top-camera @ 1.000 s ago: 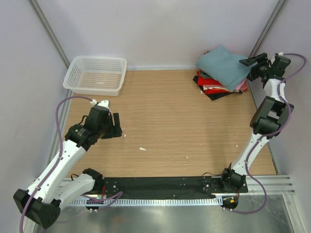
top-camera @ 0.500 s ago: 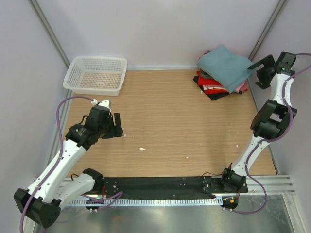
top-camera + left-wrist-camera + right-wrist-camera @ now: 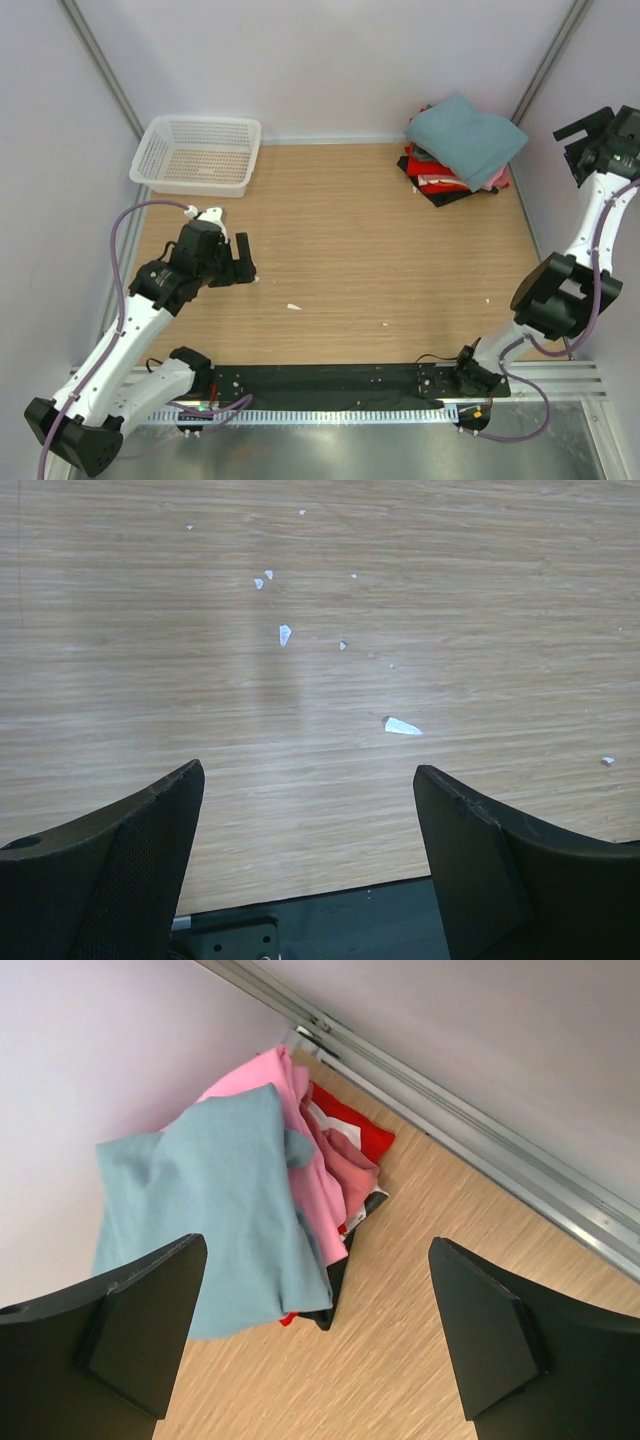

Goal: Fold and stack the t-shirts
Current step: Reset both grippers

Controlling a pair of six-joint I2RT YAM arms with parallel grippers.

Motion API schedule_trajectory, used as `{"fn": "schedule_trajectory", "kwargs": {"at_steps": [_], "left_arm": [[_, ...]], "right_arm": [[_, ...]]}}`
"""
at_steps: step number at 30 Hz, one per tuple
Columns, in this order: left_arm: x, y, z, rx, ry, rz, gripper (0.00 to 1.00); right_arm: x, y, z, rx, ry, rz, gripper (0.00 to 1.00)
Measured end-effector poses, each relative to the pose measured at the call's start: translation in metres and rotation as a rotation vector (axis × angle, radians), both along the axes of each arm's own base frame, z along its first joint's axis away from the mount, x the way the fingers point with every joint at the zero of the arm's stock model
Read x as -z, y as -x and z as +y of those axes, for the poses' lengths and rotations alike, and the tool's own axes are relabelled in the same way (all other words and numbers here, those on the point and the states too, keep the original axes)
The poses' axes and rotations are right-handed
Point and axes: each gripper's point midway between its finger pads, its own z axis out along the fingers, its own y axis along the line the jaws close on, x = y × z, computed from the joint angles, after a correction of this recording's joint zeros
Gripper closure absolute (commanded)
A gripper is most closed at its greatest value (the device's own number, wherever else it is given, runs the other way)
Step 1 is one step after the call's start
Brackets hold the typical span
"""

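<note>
A stack of folded t-shirts sits at the table's back right corner. The teal-blue t-shirt (image 3: 465,137) lies on top, over pink, red (image 3: 432,183) and black ones. In the right wrist view the teal shirt (image 3: 210,1220) covers the pink one (image 3: 300,1130) and the red one (image 3: 355,1130). My right gripper (image 3: 585,125) is open and empty, raised to the right of the stack, apart from it. My left gripper (image 3: 243,258) is open and empty, well above the bare wood at the left.
A white lattice basket (image 3: 197,153) stands empty at the back left. Small white scraps (image 3: 402,726) lie on the wood near the left gripper. Walls close in on the left, back and right. The black base rail (image 3: 330,380) runs along the near edge.
My right gripper has pulled away from the teal shirt, moving right and up toward the wall. The left arm has shifted slightly.
</note>
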Motion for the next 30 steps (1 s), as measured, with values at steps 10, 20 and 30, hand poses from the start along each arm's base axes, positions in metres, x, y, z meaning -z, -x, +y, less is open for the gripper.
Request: {"fn": "schedule_trajectory", "kwargs": {"at_steps": [10, 20, 30], "left_arm": [[-0.010, 0.002, 0.002, -0.005, 0.016, -0.043, 0.14], [-0.016, -0.001, 0.015, -0.055, -0.012, -0.098, 0.09], [-0.015, -0.035, 0.048, -0.209, -0.169, -0.245, 0.04]], "right_arm": [[-0.051, 0.104, 0.088, -0.085, 0.056, -0.291, 0.00], [-0.024, 0.145, 0.249, -0.539, -0.045, -0.505, 0.00], [0.100, 0.171, 0.408, -1.009, -0.100, -0.043, 0.00]]}}
